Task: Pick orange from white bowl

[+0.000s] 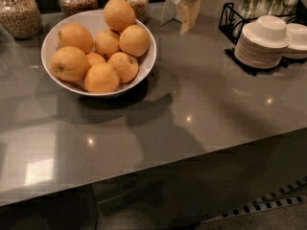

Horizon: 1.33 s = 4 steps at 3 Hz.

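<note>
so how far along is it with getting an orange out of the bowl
Done: nothing yet; all the fruit sits in the white bowl. In hand: the gripper hangs at the top of the view, right of the bowl, carrying nothing. Left: move over the orange on top of the pile, grasp it, lift it clear.

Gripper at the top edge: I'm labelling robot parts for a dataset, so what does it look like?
The gripper, at the top edge right of the white bowl, is a pale cream-yellow piece tapering downward, with a rounded white upper part. No cables or markings show.
</note>
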Motion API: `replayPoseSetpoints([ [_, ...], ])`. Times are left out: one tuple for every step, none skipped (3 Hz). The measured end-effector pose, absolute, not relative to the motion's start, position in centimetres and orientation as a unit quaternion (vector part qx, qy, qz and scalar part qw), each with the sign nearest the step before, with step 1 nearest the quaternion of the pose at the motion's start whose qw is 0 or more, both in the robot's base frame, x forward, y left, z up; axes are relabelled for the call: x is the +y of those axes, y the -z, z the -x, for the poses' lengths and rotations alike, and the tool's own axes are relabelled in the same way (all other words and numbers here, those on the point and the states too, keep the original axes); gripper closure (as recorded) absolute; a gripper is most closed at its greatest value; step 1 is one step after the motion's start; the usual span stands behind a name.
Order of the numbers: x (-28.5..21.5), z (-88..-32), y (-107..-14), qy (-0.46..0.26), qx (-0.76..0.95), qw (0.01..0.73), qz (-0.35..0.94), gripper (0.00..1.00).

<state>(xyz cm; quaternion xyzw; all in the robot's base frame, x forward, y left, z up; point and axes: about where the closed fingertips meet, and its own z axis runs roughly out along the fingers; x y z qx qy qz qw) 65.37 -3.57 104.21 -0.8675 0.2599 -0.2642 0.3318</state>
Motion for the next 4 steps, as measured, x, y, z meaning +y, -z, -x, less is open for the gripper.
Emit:
replayPoseSetpoints([
  [-3.5,-65.5,-104.4,0.274,0.238,0.328,0.872,0.0],
  [-3.3,-66.1,-103.8,0.277,0.22,0.324,0.877,0.0],
  [-2.2,-68.2,-102.9,0.276,0.176,0.313,0.891,0.0],
  [-0.9,-70.3,-102.9,0.274,0.125,0.304,0.904,0.0],
])
